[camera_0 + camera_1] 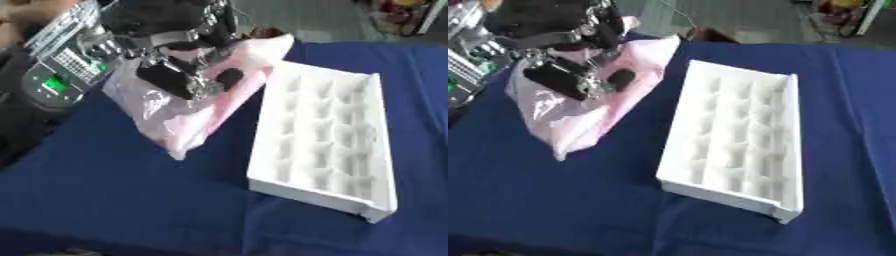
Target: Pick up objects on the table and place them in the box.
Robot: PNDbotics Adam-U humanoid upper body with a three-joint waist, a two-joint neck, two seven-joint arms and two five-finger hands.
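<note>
Covering the whole work surface, a dark blue tablecloth (105, 200), wrinkled a little along the near edge; resting on it right of centre, askew, a white foam box (381, 145) divided into rows of small empty compartments, with a raised lip along its right long side and its near end turned toward the lower right; lying just left of the box, a crumpled pink plastic bag (184, 125), translucent and glossy, with its upper edge close against the box's far left corner and its lower tip pointing toward the near side of the cloth; reaching in from the upper left and poised over the bag's upper half, the left hand (570, 75), black with silver joints, fingers curled downward onto the pink film, though cannot tell whether any of the plastic is actually pinched or the fingers merely sit on it; showing at the far left edge, the left arm's grey forearm (54, 75) with a small green lit screen; no sign of the right hand in either eye view.
</note>
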